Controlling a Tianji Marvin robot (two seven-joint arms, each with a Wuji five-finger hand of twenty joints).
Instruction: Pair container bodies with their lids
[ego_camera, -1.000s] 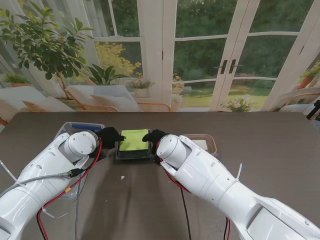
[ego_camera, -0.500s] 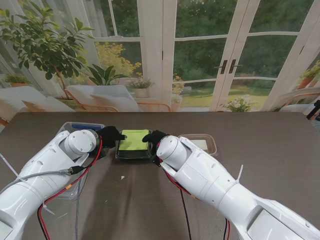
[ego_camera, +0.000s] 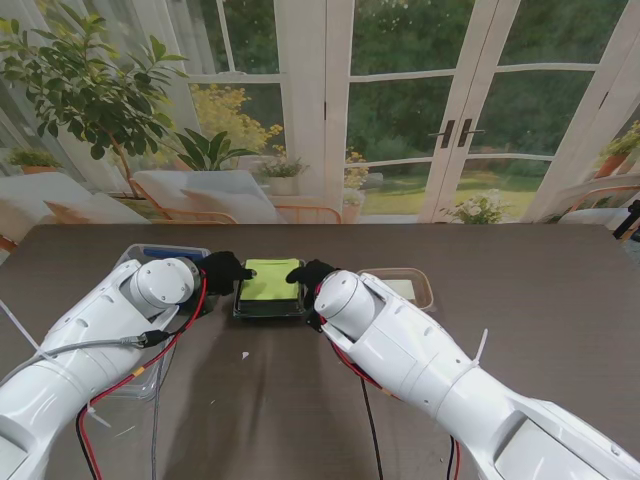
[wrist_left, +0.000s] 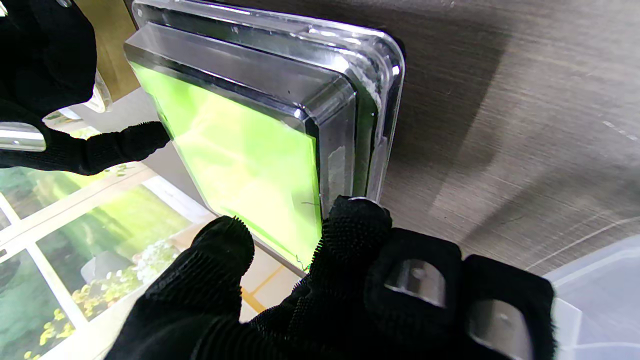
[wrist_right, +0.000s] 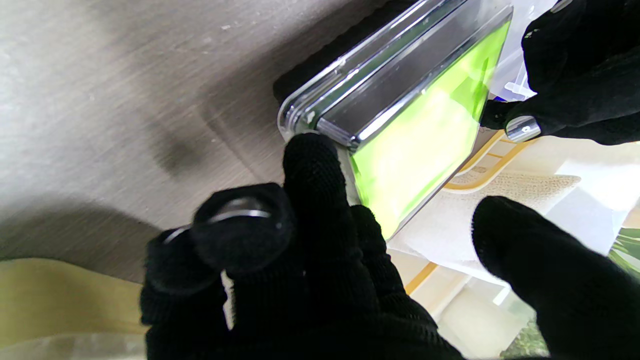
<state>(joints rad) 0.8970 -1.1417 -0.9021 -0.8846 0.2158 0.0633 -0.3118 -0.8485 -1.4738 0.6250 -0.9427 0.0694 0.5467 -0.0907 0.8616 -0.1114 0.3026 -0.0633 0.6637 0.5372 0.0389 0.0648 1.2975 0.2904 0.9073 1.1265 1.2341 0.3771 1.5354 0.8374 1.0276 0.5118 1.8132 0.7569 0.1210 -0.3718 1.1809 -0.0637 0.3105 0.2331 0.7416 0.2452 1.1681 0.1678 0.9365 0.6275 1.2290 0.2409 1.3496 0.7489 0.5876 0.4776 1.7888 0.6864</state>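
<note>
Barely any shift since a moment ago: our left hand (ego_camera: 222, 272) and right hand (ego_camera: 310, 274) still pinch the green-topped lid (ego_camera: 268, 281) onto its container (wrist_left: 385, 90) mid-table, between us. We judge the seating nearly done.

The surface (ego_camera: 520, 290) is dark wood with fine lines in it, and it looks matt. The box (wrist_left: 372, 85) is clear, shiny plastic with smooth edges. Its lid (wrist_left: 240, 150) is clear plastic with a bright green sheet on top. Both hands wear black knit cloth that looks rough and bumpy. The arms (ego_camera: 420, 350) are smooth, shiny white plastic.
</note>
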